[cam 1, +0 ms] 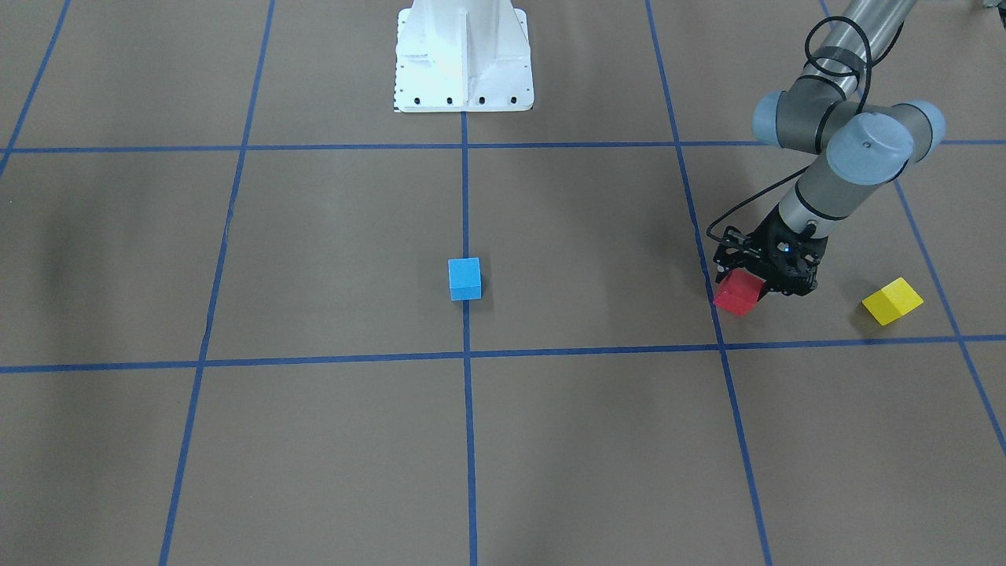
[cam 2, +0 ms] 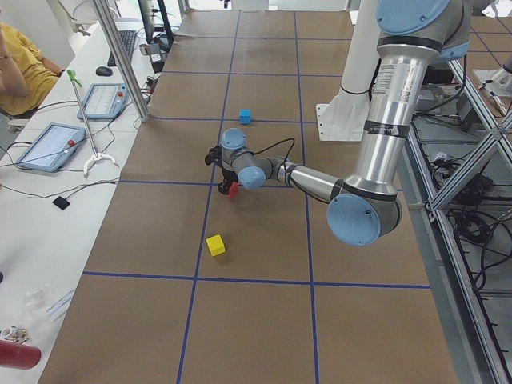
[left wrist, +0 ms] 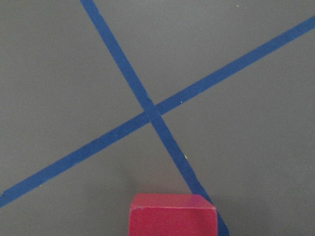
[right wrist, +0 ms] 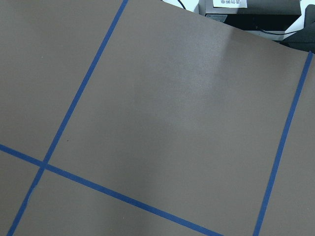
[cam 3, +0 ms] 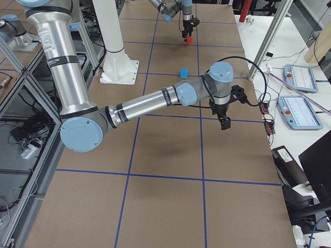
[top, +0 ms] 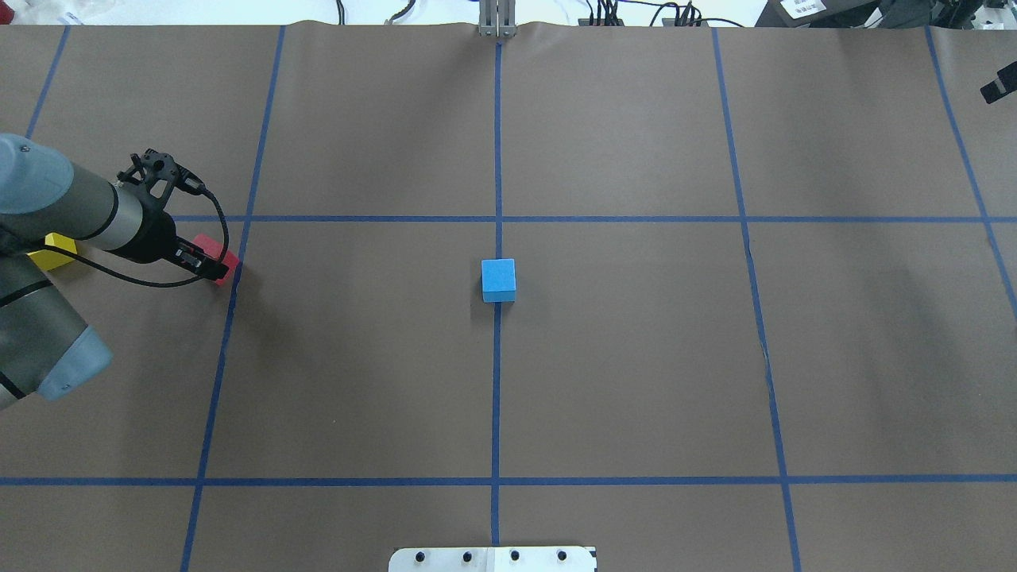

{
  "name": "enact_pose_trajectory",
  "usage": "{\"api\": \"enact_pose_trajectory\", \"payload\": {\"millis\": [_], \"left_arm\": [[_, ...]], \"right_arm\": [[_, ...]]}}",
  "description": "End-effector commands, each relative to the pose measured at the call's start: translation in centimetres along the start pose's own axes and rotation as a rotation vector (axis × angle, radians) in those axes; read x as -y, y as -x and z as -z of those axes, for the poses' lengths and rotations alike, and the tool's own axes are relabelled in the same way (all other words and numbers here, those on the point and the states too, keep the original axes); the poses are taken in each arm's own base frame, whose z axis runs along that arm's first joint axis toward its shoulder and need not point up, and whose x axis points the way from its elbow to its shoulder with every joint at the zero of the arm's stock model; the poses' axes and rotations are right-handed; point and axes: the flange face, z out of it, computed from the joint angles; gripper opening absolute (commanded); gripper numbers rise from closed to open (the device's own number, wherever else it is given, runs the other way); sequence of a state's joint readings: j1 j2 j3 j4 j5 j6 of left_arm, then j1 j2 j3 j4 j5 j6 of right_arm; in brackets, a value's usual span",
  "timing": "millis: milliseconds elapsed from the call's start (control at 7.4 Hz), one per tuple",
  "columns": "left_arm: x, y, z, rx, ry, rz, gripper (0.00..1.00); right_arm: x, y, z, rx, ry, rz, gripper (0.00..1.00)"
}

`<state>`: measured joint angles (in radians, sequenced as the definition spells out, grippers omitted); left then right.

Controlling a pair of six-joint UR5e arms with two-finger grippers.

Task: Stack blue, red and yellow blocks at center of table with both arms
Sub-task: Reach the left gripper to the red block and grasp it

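Here the left end effector [cam 1: 748, 284] clasps the red block [cam 1: 735, 299].

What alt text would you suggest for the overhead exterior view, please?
The left gripper is at a red block near the view's left edge, with a yellow block partly hidden behind its arm. A blue block sits on the centre tape line.

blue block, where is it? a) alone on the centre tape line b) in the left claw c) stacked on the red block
A: the blue block sits alone on the centre tape line; the left claw is at the red block.
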<state>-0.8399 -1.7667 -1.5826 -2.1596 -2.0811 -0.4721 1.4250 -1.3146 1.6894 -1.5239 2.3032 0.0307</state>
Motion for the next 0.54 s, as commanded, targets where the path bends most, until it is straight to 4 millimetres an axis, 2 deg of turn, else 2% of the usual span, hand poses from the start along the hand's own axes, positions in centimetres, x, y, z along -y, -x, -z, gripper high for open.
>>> {"api": "enact_pose_trajectory", "payload": {"millis": [0,135,270,405], "left_arm": [[2.1,-2.0,2.5,-0.021,-0.035,-0.004,0.0],[6.2,-3.8,4.6,-0.008,-0.036,0.08,0.0],[10.3,-7.6,7.3,0.0,-0.018,0.176,0.0],[14.2,-11.7,10.2,0.004,-0.009,0.295,0.0]], "right_arm": [[-0.9,-0.8,-0.9,0.003,0.024,-0.024,1.0],[-2.1,-1.4,-1.5,0.003,0.039,-0.036,1.0],[-4.0,-2.8,-2.4,-0.01,0.061,-0.074,1.0],[-5.4,-4.5,-2.3,-0.018,0.067,-0.098,1.0]]}}
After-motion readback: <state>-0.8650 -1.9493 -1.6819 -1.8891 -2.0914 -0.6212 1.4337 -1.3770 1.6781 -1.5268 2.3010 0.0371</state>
